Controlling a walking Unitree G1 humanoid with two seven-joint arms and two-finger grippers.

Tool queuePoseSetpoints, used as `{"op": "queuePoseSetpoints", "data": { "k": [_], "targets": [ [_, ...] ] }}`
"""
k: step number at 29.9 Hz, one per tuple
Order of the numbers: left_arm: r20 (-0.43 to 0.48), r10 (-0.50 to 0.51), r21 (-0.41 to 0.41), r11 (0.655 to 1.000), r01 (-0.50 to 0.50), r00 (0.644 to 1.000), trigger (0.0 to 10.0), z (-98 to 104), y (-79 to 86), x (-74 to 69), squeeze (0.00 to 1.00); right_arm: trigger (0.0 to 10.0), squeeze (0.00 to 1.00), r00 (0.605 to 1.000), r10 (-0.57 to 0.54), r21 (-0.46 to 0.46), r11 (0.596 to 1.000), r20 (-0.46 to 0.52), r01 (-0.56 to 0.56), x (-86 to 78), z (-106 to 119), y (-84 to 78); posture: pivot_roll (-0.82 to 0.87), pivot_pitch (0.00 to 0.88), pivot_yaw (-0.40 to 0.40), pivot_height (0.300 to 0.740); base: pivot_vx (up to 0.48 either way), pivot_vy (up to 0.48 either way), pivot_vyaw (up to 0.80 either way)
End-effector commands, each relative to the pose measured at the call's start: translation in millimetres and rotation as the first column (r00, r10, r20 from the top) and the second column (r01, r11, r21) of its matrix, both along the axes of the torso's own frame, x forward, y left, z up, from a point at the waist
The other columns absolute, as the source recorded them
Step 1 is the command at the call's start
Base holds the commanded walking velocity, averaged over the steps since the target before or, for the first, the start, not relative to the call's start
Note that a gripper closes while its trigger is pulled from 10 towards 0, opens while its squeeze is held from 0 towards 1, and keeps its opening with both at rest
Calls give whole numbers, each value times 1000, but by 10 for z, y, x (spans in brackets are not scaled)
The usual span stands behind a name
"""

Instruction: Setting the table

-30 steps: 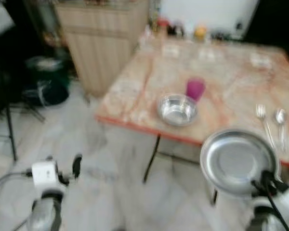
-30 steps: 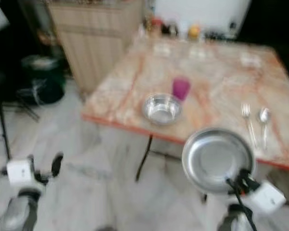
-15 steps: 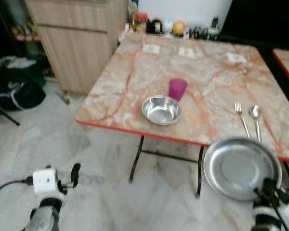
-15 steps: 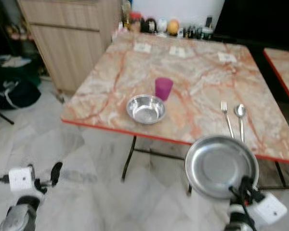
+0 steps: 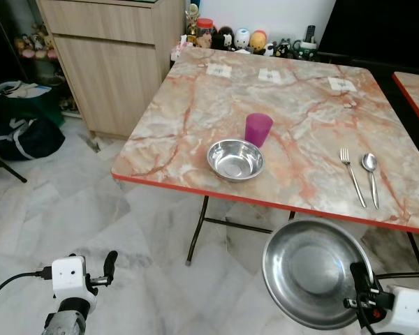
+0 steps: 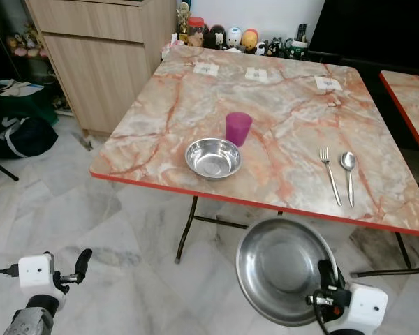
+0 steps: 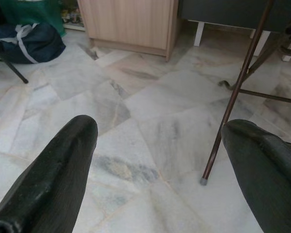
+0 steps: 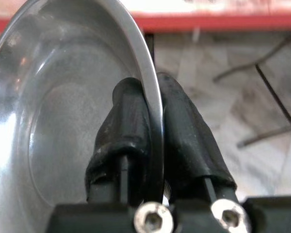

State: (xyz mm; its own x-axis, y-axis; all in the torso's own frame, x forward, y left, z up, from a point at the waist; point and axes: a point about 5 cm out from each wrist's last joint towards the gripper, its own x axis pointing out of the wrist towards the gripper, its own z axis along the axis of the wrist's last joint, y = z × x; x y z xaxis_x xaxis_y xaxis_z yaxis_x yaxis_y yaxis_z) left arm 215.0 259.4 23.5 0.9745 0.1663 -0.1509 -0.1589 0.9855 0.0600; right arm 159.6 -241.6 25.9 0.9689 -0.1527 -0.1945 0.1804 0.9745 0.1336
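My right gripper (image 5: 357,278) is shut on the rim of a round steel plate (image 5: 311,282), held tilted in the air below the table's near edge; its fingers (image 8: 136,131) pinch the rim. On the marble table (image 5: 300,112) stand a steel bowl (image 5: 235,159) and a purple cup (image 5: 258,130) just behind it. A fork (image 5: 352,176) and a spoon (image 5: 370,174) lie side by side to the right. My left gripper (image 5: 109,265) hangs low over the floor at the left, its fingers (image 7: 53,170) spread open and empty.
A wooden cabinet (image 5: 112,63) stands left of the table, with dark bags (image 5: 21,132) on the floor beside it. Jars and small figurines (image 5: 241,38) line the table's far edge. A second red-edged table (image 5: 415,87) is at the right. Thin metal table legs (image 7: 233,102) stand ahead.
The camera has steadied and sharpened. The plate in my right gripper now sits lower and more to the left, beneath the table edge. My left gripper stays low.
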Motion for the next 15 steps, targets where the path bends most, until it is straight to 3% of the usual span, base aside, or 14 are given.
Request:
{"op": "queuePoseSetpoints", "data": {
  "k": [1,3,6,8,12,15],
  "targets": [
    [-23,-9,4,1000,9,1000,10000,-56,-24,-26,0,10000,0,998,-15,36,999,-64,17,7,-102,17,60,72,-80,740,0,0,0],
    [-39,-12,3,1000,12,999,10000,-94,-32,-45,0,10000,0,983,-71,100,991,-167,88,47,-329,43,67,70,-84,740,0,0,0],
    [-59,-16,0,1000,16,998,10000,-133,-36,-59,0,10000,0,970,-120,131,980,-210,149,50,-442,28,74,67,-81,740,0,0,0],
    [-173,-44,-23,999,40,984,10000,-329,-54,-113,0,10000,0,911,-220,242,918,-350,315,68,-767,17,82,59,-76,740,0,0,0],
    [-265,-56,-53,998,44,962,10000,-474,-64,-147,0,10000,0,883,-196,235,919,-426,317,92,-884,73,88,47,-68,740,0,0,0],
    [-428,-59,-77,997,29,902,10000,-703,-74,-250,0,10000,0,839,-142,182,945,-525,274,34,-1019,168,87,35,-59,740,0,0,0]
  ]
}}
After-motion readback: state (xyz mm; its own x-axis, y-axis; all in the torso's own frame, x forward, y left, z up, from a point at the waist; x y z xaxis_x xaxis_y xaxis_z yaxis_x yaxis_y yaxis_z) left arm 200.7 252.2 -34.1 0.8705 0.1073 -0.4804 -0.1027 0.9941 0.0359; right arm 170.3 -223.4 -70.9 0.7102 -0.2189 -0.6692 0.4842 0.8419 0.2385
